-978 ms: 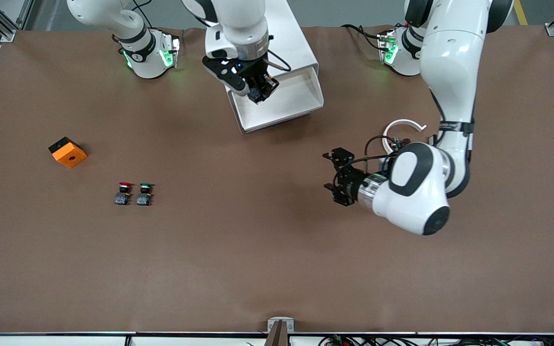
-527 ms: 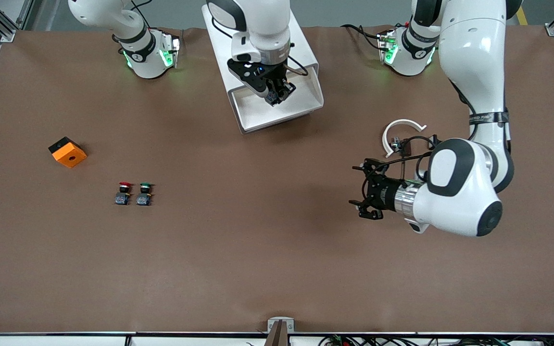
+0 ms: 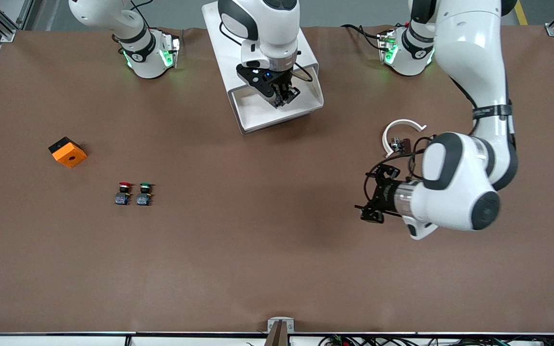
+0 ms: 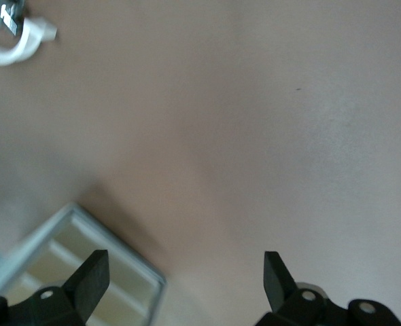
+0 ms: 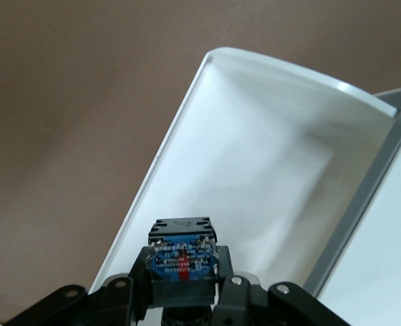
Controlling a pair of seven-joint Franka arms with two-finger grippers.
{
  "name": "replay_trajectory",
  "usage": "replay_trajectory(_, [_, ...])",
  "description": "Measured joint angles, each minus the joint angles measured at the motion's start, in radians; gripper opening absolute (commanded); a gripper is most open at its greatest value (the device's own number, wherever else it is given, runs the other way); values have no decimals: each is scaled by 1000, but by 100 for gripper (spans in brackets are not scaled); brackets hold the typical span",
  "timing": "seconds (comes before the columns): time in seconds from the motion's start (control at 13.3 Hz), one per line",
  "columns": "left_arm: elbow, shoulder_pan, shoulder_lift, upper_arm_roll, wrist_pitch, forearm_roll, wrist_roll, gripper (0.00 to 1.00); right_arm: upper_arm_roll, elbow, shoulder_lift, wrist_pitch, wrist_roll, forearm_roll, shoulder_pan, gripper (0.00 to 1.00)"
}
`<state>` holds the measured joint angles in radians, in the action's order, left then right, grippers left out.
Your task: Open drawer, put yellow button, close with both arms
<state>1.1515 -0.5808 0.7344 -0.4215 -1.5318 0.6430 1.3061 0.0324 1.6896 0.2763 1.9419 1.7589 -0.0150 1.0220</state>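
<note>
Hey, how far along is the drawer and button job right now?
Done: the top drawer is pulled open. In hand: the right gripper holds the button over the open drawer, not yet released. The left gripper waits open over bare table. Left: drop the button in, then close the drawer.

— What covers the table [image 3: 267,250]?
— A matt brown sheet, smooth like paper or thin vinyl, with faint creases near its edges.
— And the drawer [image 3: 250,110]?
— Smooth white plastic inside, with a soft sheen; the cabinet [image 3: 308,53] has the same finish.
— The arms [image 3: 469,62]?
— Glossy white shells with black bands; a bright metal ring sits at the left wrist.
— The small things?
— The orange block [image 3: 68,152] looks like matt plastic, the white ring [image 3: 402,126] like smooth plastic.
</note>
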Motion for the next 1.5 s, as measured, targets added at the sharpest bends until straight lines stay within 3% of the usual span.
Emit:
replay_trajectory(0.08, [0,-34,-4,0,-26,-56,-27,100,0,0,3,-1,0,0,5,99])
replay_trajectory(0.3, [0,-96,-17,-1,-71,-171,-148,100,0,0,9,-1,0,0,15,100])
replay_trajectory(0.83, [5,-133,-67,-3,-140,-258,-387,100,24,-59,9,-42,-96,0,-4,100])
replay_trajectory(1.2, [49,-220,-77,5,-182,-259,-466,100,35,-189,-8,-198,-430,0,-179,100])
replay_trajectory(1.5, [239,-328,-160,35,-341,-259,-467,100,42,-201,-30,-256,-759,0,-358,100])
